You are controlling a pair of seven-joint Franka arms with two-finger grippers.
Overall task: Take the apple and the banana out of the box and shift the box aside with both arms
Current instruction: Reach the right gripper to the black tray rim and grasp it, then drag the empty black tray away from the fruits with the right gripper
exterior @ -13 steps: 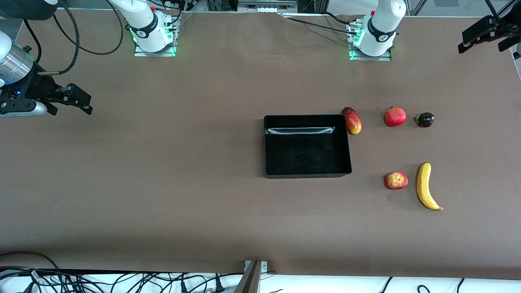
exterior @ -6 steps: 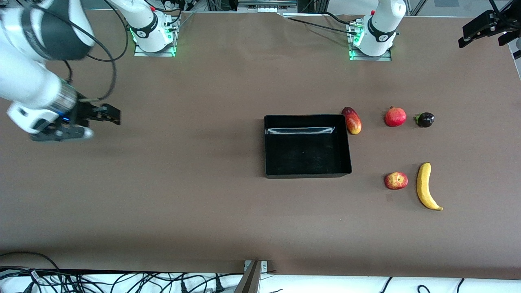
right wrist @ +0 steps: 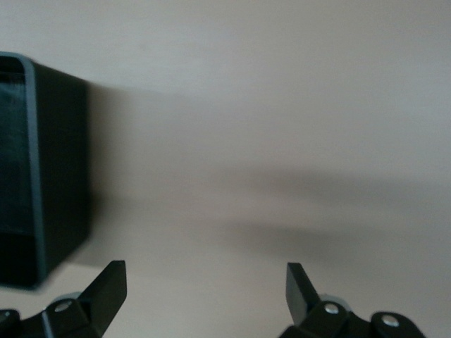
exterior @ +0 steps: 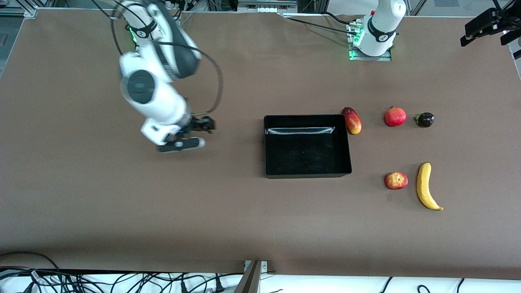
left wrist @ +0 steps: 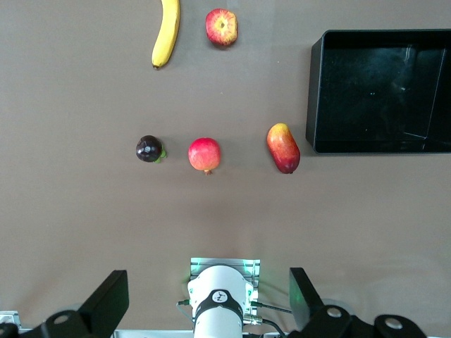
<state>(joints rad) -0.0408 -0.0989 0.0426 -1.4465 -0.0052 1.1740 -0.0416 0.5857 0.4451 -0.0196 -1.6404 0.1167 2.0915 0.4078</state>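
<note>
The black box (exterior: 305,156) sits empty mid-table. The red-and-yellow apple (exterior: 396,180) and the yellow banana (exterior: 425,186) lie side by side toward the left arm's end, nearer the front camera than the box. My right gripper (exterior: 207,125) is open and empty over bare table beside the box, toward the right arm's end. Its wrist view shows the open gripper (right wrist: 205,272) and the box's wall (right wrist: 63,162). My left gripper (exterior: 478,26) is held high over the table corner at the left arm's end. It is open (left wrist: 208,280) and looks down on the apple (left wrist: 221,27), banana (left wrist: 166,32) and box (left wrist: 314,91).
A red-yellow mango (exterior: 352,121) lies against the box's corner. A red pomegranate (exterior: 395,116) and a small dark round fruit (exterior: 425,119) lie in a row with it, farther from the front camera than the apple and banana.
My right arm has swung from the right arm's end of the table toward the box, gripper still open. The left gripper has barely moved. The fruits and box are unmoved.
</note>
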